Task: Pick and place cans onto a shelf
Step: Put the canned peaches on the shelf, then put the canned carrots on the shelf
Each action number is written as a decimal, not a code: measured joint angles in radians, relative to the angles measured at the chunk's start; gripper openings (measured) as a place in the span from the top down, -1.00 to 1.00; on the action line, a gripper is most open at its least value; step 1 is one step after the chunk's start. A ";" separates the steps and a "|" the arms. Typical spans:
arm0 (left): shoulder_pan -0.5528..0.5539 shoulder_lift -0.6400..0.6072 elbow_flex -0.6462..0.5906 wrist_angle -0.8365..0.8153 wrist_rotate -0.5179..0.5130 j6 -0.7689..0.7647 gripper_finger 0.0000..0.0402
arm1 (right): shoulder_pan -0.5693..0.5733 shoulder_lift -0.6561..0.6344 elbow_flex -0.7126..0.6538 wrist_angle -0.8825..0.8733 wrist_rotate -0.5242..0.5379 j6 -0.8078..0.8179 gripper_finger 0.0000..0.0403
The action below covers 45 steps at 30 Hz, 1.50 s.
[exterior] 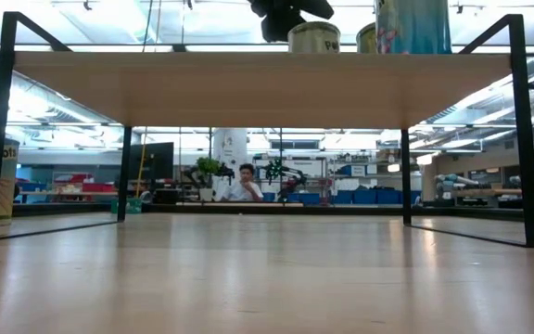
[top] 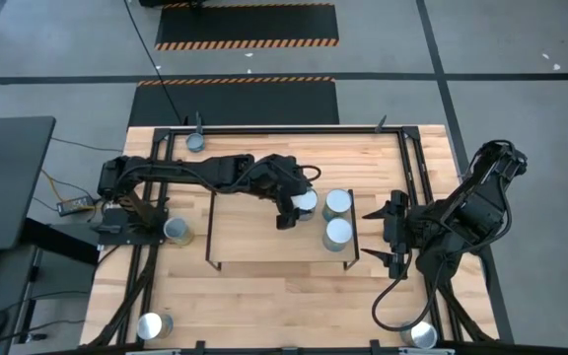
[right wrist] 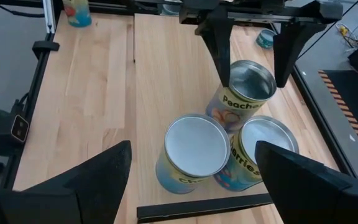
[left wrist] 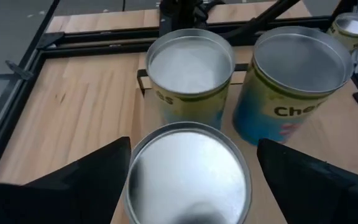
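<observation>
The left end effector [top: 295, 210] reaches toward the centre, fingers spread wide. The right end effector [top: 381, 237] waits at the right, fingers apart.

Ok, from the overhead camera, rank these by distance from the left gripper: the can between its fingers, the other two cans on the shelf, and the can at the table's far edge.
Left gripper, open:
1. Can between its fingers, on the shelf.
2. Two shelf cans to its right: too close to call.
3. Far-edge can, off the shelf, beyond the left arm.
</observation>
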 joint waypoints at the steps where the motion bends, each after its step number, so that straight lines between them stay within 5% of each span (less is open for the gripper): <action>1: 0.000 0.000 0.005 -0.008 0.000 0.000 -0.78 | 0.000 0.000 0.000 0.000 0.000 0.000 -0.74; 8: -0.028 -0.001 0.098 -0.059 0.003 -0.074 -0.78 | 0.000 0.001 0.000 0.000 -0.036 0.008 -0.74; 14: -0.178 -0.003 0.135 -0.087 0.013 -0.116 -0.78 | 0.018 0.036 0.000 0.004 -0.064 0.039 -0.74; 22: -0.394 -0.003 0.135 -0.148 -0.267 -0.117 -0.78 | 0.052 0.137 0.000 0.008 -0.171 0.063 -0.74; 26: -0.507 -0.002 0.135 -0.207 -0.313 -0.079 -0.78 | 0.076 0.150 0.000 0.008 -0.228 0.096 -0.74; 29: -0.580 -0.002 0.135 -0.204 -0.346 -0.097 -0.78 | 0.088 0.149 0.000 0.008 -0.327 0.174 -0.74; 38: -0.725 0.006 0.075 -0.040 -0.564 -0.132 -0.78 | 0.116 0.234 0.000 -0.010 -0.846 0.544 -0.73; 45: -0.742 0.009 0.059 -0.008 -0.603 -0.133 -0.78 | 0.216 0.381 0.000 0.051 -0.923 0.820 -0.58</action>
